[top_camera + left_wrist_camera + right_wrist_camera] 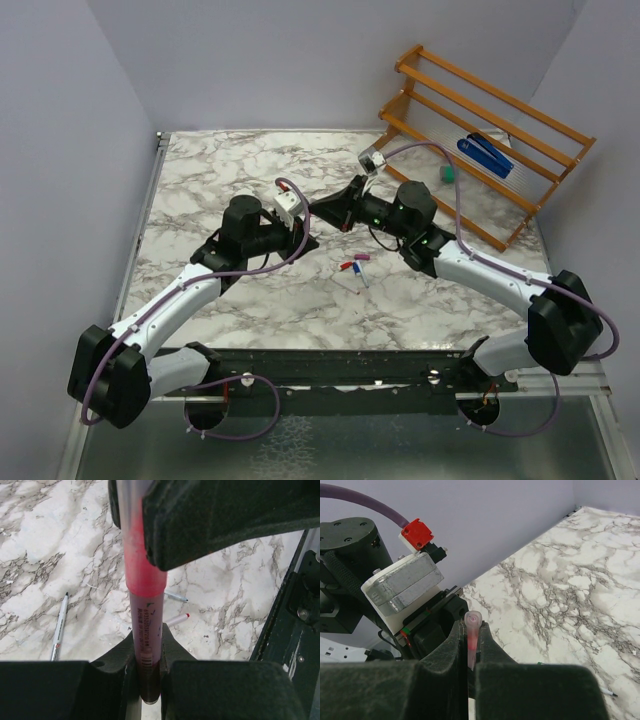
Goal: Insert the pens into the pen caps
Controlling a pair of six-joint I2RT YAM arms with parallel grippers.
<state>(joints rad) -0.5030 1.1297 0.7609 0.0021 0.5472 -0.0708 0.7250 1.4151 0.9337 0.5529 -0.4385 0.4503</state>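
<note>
Mating underway at centre of top view: left gripper (305,232) clamped on red pen (145,580), right gripper (472,642) clamped on pinkish cap (473,621), both mid-air, tips meeting. Can't tell if pen is fully seated. Approx 3 loose pens (59,627) lie uncapped on table (220,170), lower centre. Judging 1st pair nearly done, rest still to do.

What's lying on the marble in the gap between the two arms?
A small cluster of loose pens, with red, pink and blue ends, lies there on the table. The top view shows it; caps cannot be told from pens at that size.
</note>
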